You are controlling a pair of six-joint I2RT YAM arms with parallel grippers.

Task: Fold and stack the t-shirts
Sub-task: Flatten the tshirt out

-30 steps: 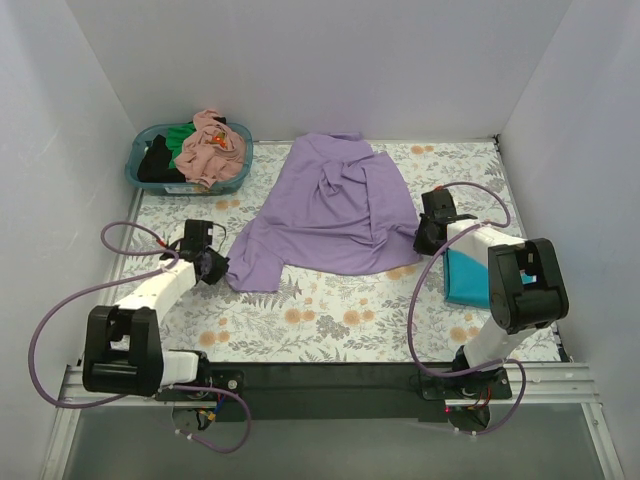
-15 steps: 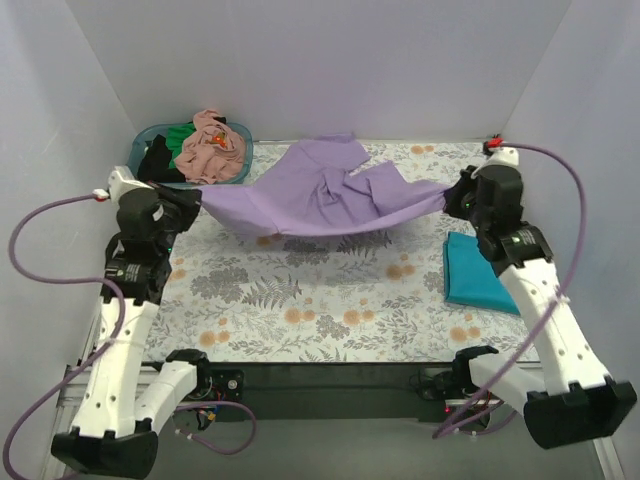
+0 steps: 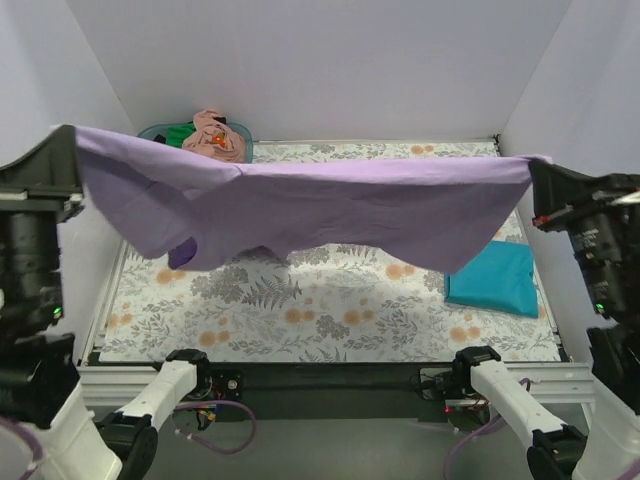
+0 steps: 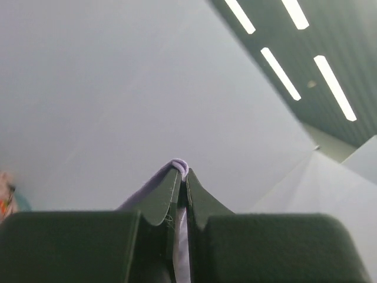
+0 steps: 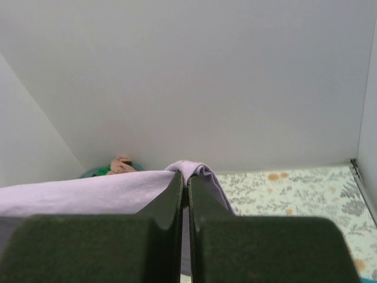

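The lavender-purple t-shirt [image 3: 330, 205] hangs stretched wide in the air, high above the table. My left gripper [image 3: 68, 135] is shut on its left end, seen pinched in the left wrist view [image 4: 179, 168]. My right gripper [image 3: 535, 165] is shut on its right end, seen pinched in the right wrist view [image 5: 189, 172]. A folded teal-blue t-shirt [image 3: 492, 278] lies on the table at the right. Salmon-pink [image 3: 215, 135], green [image 3: 180, 135] and black shirts sit in the basket at the back left, partly hidden by the purple cloth.
The teal plastic basket [image 3: 158, 131] stands at the back left corner. The grey floral table cover [image 3: 330, 310] lies under the hanging shirt. White walls close in the left, right and back sides.
Both arms have risen high and spread apart, lifting the purple shirt off the table and pulling it taut between them. The teal shirt has not moved.
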